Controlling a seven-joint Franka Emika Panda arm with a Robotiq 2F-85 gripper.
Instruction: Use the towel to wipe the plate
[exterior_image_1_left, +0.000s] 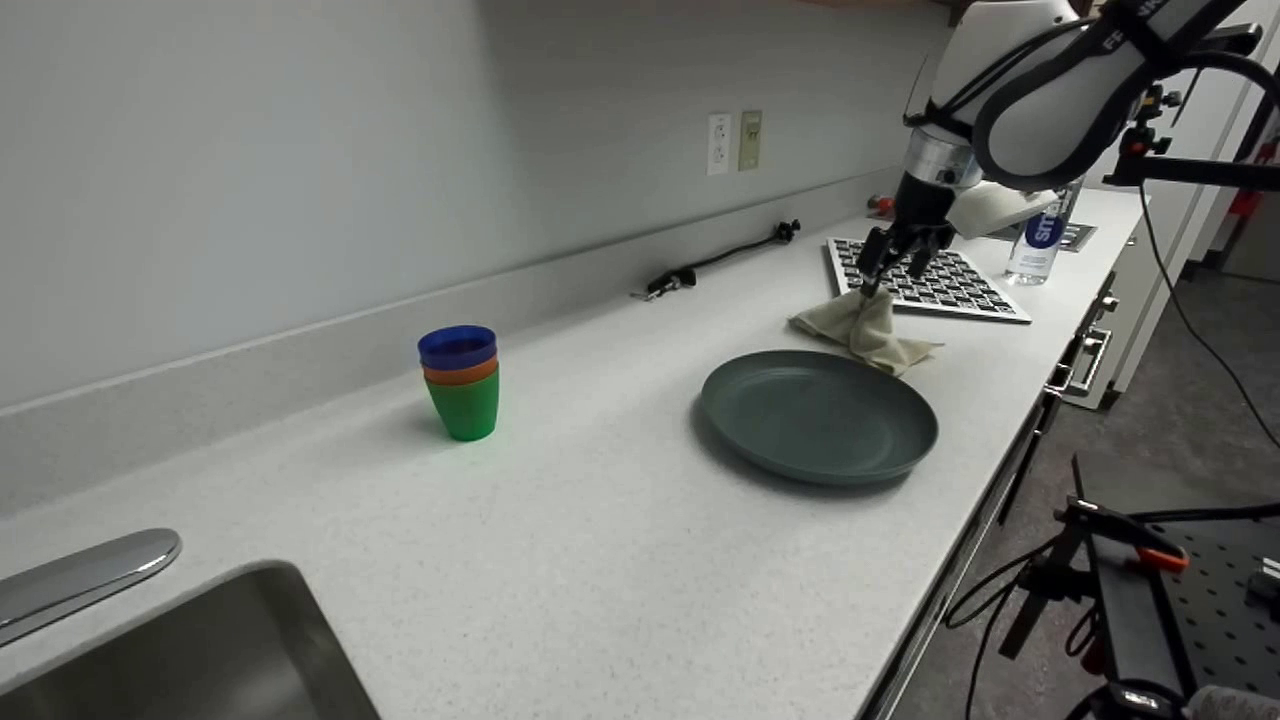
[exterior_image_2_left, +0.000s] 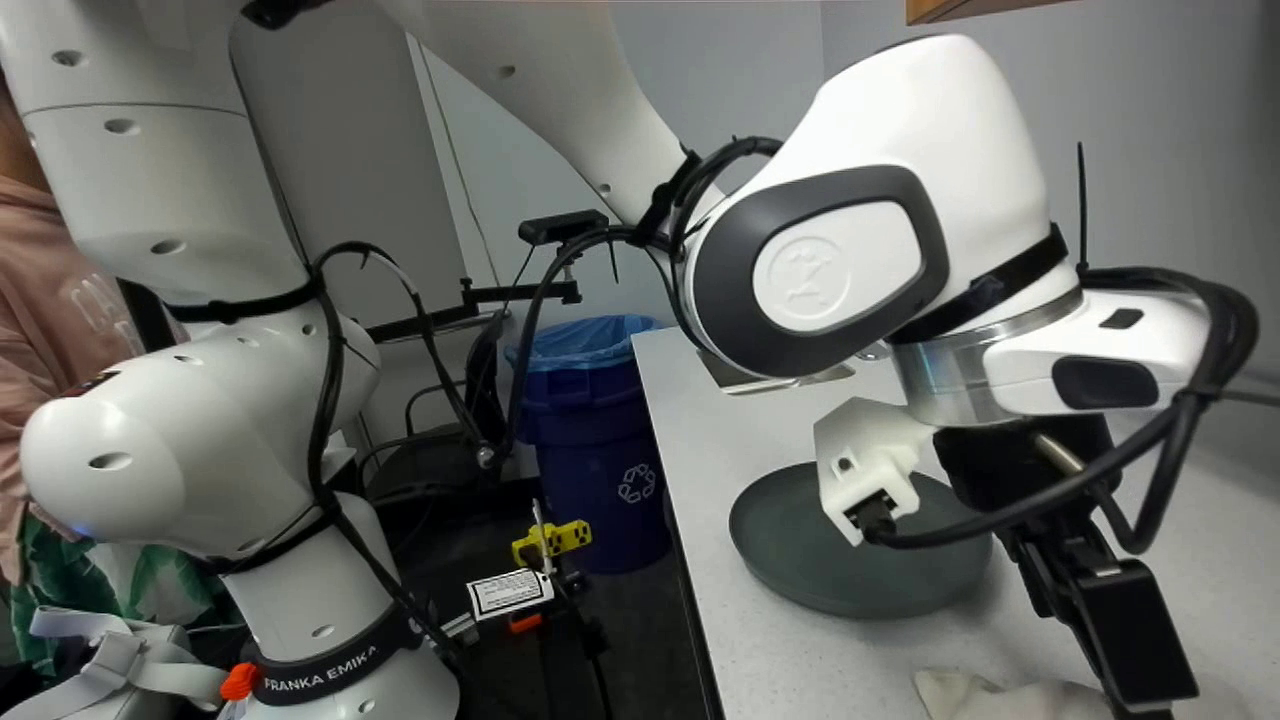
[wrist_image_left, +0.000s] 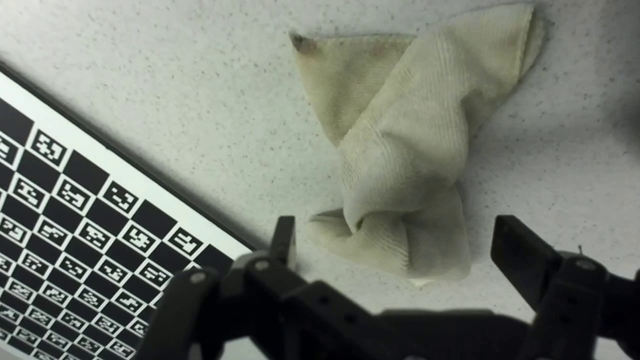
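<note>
Over the pale surface (exterior_image_1_left: 600, 560) stretches the arm (exterior_image_2_left: 920, 130), bent at the wrist so that its end points down. A checkered board (exterior_image_1_left: 955, 285) lies flat, as does the dark green plate (exterior_image_1_left: 820, 415). The beige towel (wrist_image_left: 410, 145) lies crumpled between board and plate, one end showing between the jaws in the wrist view, the rest running out beyond their tips. The jaws are spread wide, gripping nothing; whether they touch the towel I cannot tell.
</note>
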